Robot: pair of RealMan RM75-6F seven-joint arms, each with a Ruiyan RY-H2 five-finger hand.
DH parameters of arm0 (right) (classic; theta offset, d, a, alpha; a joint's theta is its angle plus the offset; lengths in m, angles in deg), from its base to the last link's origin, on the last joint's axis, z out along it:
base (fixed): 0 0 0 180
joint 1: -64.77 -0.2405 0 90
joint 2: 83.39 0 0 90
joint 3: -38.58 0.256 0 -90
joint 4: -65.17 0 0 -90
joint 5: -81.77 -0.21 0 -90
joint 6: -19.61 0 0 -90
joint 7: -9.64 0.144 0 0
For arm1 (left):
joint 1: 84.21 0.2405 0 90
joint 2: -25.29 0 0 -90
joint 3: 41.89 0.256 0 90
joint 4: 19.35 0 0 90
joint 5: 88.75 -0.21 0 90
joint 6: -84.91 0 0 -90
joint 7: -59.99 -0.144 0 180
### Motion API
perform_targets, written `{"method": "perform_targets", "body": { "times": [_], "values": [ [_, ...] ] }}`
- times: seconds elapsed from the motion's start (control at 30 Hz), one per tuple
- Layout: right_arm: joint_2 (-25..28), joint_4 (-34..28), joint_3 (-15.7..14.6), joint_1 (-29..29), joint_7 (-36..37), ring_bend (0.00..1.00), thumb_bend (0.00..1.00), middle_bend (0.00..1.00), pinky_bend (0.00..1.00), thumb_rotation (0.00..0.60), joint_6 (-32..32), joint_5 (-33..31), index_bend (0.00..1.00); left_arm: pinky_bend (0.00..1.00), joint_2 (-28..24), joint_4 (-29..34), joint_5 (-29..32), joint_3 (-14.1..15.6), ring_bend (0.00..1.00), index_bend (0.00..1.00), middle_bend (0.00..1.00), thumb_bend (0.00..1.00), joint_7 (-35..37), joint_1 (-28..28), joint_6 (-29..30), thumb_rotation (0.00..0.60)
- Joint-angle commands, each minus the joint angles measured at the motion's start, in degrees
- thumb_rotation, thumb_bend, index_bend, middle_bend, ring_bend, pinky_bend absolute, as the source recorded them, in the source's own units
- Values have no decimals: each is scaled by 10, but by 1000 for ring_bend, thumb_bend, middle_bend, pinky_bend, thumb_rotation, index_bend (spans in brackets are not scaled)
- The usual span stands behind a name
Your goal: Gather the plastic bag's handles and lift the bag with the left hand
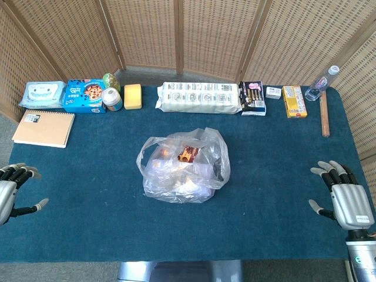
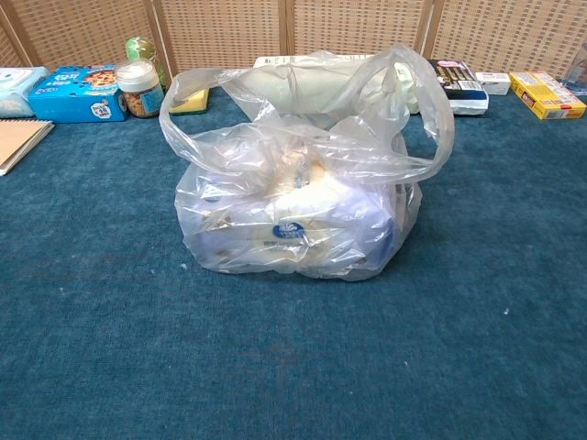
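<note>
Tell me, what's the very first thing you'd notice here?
The crinkly clear plastic bag stuffed with packages, sitting in the middle of the blue table, its handles sticking up loose. Next, the left hand and right hand resting open at the table's two sides, both far from the bag.

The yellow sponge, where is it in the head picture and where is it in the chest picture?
Head view: the yellow sponge sits in the back row, left of middle, beside the white-lidded jar.
Chest view: only a sliver of the yellow sponge peeks out behind the plastic bag, upper left.
Shared landmark: the white-lidded jar stands just left of it in both views.
</note>
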Motion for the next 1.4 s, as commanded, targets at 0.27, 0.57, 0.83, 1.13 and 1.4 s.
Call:
{"method": "perform_targets", "body": {
  "times": [0.27, 0.57, 0.83, 1.13, 1.4],
  "values": [
    [1, -3, -1, 4, 0, 115, 227, 179, 103, 600, -10, 7, 225, 163, -1, -3, -5, -1, 178, 357, 296, 187, 7, -1, 6, 359],
    [2, -6, 2, 3, -1, 115, 227, 179, 103, 600, -12, 8, 225, 163, 0, -4, -3, -3, 178, 356, 295, 187, 8, -2, 6, 358],
    [0, -3, 3, 1, -1, 115, 227, 179, 103, 600, -9, 5, 225, 163, -2, -1, -2, -3, 178, 357, 296, 187, -2, -8, -2, 355],
    [0, -4, 4, 0, 0, 115, 227, 179, 103, 600, -9, 9, 225, 163, -25, 20, -2, -2, 178, 323, 296, 173, -4, -55, -85, 329],
    [7, -14, 1, 7, -1, 115, 227, 179, 99, 600, -24, 23, 225, 174, -17, 32, 23, -20, 178, 212, 282, 139, 1, -120, -176, 7]
  ]
}}
